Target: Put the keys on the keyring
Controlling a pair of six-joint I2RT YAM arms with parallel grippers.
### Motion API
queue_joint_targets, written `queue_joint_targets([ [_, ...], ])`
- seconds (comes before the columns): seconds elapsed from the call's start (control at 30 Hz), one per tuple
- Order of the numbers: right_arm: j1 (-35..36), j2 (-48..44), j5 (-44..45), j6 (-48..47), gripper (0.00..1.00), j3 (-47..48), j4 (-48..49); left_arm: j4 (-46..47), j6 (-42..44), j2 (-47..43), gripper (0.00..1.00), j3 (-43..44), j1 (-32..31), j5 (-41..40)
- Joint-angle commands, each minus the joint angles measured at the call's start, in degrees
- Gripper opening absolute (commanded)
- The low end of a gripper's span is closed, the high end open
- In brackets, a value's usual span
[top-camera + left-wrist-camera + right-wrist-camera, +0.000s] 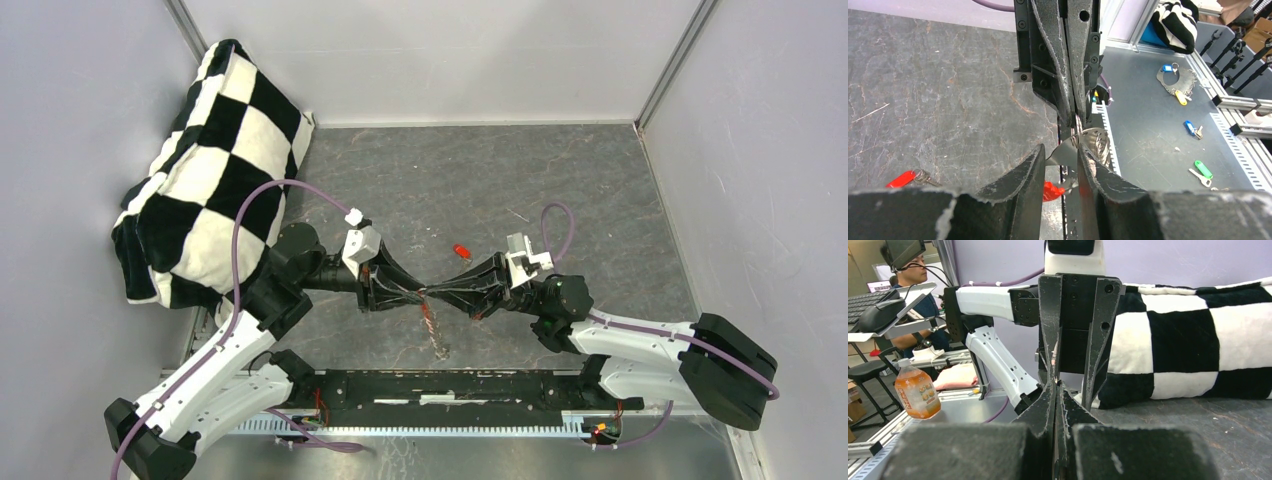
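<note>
— Where's the keyring (1095,142)?
— Held up between both arms, over the middle of the worktop (560,170). The right claw (1076,116) is pressed together on its wire. The left claw (1060,152) stands partly spread with a flat metal leaf across the gap, seemingly pinched. Grey coil, red band, chain dangling below.
— And the keys?
— The red key (461,250) lies flat on the far side of the claws, its length across the worktop, nearer the right arm. I can't find the black key.

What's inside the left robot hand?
Between the fingers of the left hand sits a thin shiny metal piece, next to the wire loops of the keyring, which the shut right hand pinches from across. A red bit peeks out below; the fingers cover the rest.
</note>
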Motion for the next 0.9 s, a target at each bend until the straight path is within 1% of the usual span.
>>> queue_joint_targets([
  [0.0,0.15,-0.72,2.5,-1.95,0.01,1.36,1.28,1.72,-3.45,-0.04,0.36,0.96,-0.07,-0.32],
  [0.13,0.18,-1.63,3.92,-3.92,0.0,1.4,-1.65,0.19,-1.88,-0.19,0.37,1.57,-0.07,-1.55],
  [0.3,0.19,-3.53,5.58,-6.1,0.01,1.05,-4.57,-5.67,4.16,-0.74,0.42,2.21,-0.07,-4.76],
  [0.37,0.15,-3.7,5.73,-6.46,0.01,1.2,-5.04,-6.85,5.65,-0.83,0.42,2.26,-0.07,-6.78],
  [0.47,0.16,-3.67,5.36,-6.51,0.0,1.32,-5.14,-8.48,8.95,-0.96,0.43,2.63,0.0,-12.36],
  [0.5,0.16,-3.59,5.2,-6.43,0.0,1.33,-5.06,-8.69,9.58,-1.0,0.47,2.85,0.01,-13.94],
  [0.53,0.15,-3.55,5.1,-6.36,0.01,1.35,-4.98,-8.8,10.05,-1.01,0.53,2.94,-0.01,-15.29],
  [0.57,0.15,-3.56,5.07,-6.3,0.01,1.33,-4.92,-8.74,10.15,-1.01,0.56,3.08,0.04,-16.02],
  [0.67,0.19,-3.56,5.07,-6.38,0.01,1.23,-4.88,-8.87,10.63,-1.15,0.56,3.02,0.02,-15.32],
  [0.87,0.2,-3.34,5.16,-6.12,0.01,1.14,-4.62,-8.18,8.8,-1.51,0.55,3.06,0.02,-13.86],
])
